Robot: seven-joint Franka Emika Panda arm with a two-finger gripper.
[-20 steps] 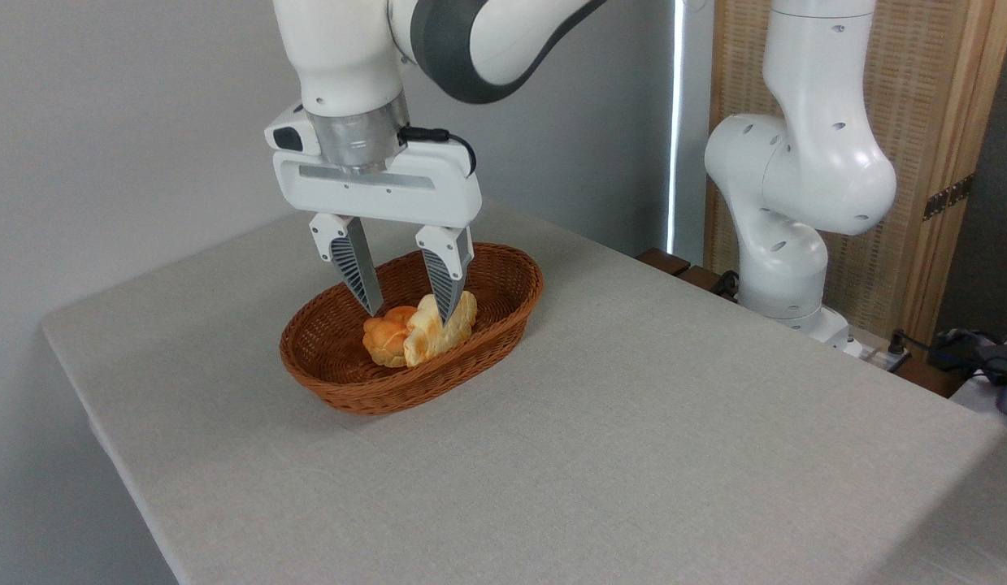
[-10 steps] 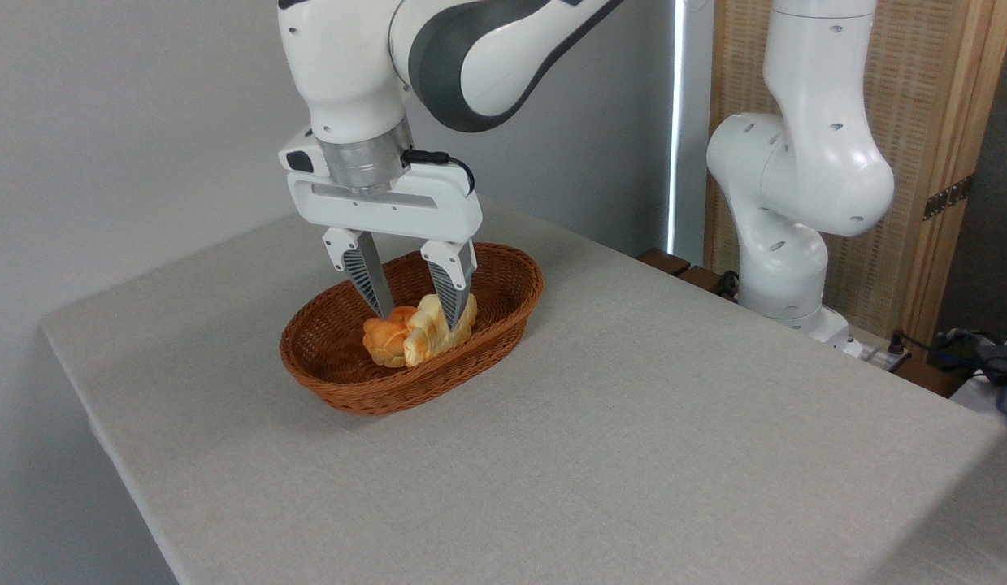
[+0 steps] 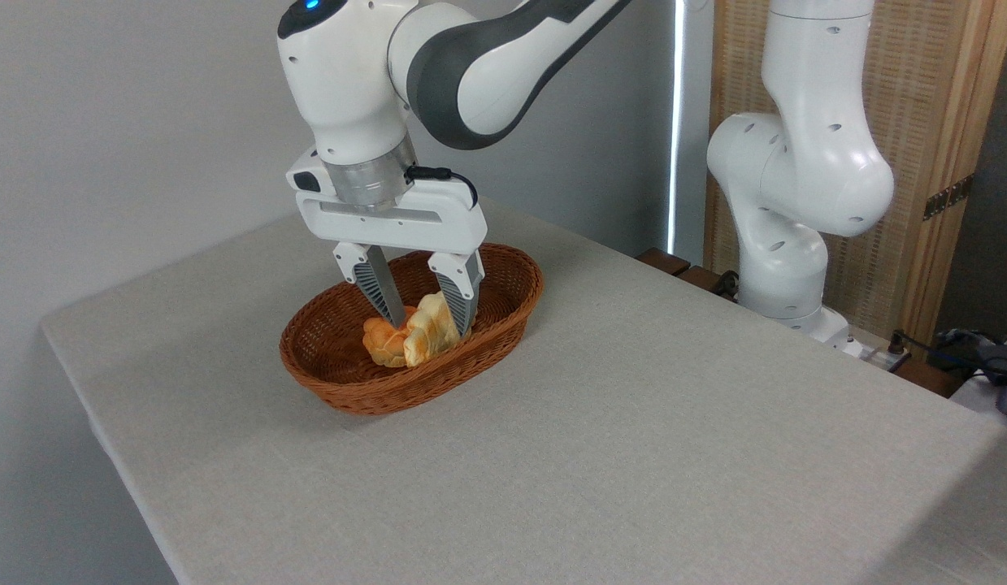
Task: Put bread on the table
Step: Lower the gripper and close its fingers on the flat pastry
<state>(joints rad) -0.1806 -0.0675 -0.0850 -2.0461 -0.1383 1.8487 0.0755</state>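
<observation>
I find no text, label, brand, number or sign that I can read anywhere in this view. The white arm (image 3: pixel 470 57) shows no lettering toward my camera, the claw (image 3: pixel 434 313) housing is plain, and the wicker basket (image 3: pixel 503 305) and worktop (image 3: pixel 633 422) are unmarked. The only marker is a small blue light (image 3: pixel 310 4) at the arm's top, left of centre.
</observation>
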